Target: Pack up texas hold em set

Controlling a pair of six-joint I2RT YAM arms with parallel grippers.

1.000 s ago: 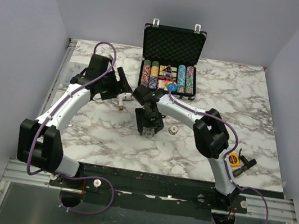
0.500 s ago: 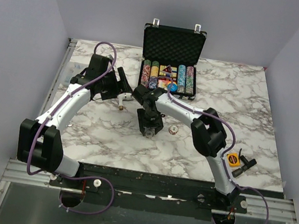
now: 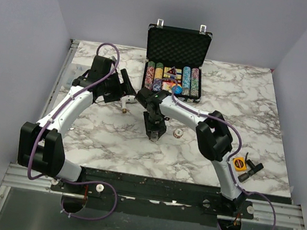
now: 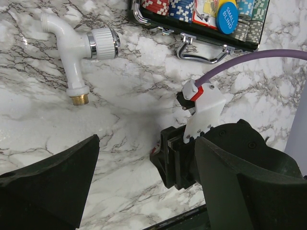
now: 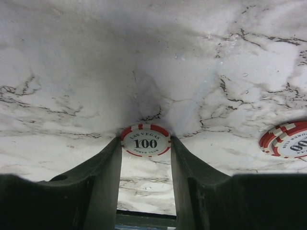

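**A:** Well, where did the set stand?

**B:** The table carried it all. The briefcase sat at the middle of the far edge, lid upright, so its base lay open to take whatever was left out. The chip rows lay in it side by side, with a blue disc in the middle compartment between them.

**A:** And the arms?

**B:** The left end effector hung spread over bare marble between the briefcase and the left edge. It held nothing and was near a white pipe fitting. I judged it was parked there to leave the other arm room. The right end effector pointed down at the table on the near side of the briefcase. Its fingers pressed to either side of a loose red-and-white chip that lay flat on the marble.

**A:** Why grip it by the rim?

**B:** A flat chip offered nothing else to take hold of. A small stack of chips lay off to the right in the wrist view, apart from the fingers. Both had yet to go into the briefcase, so the packing looked well along but not finished.
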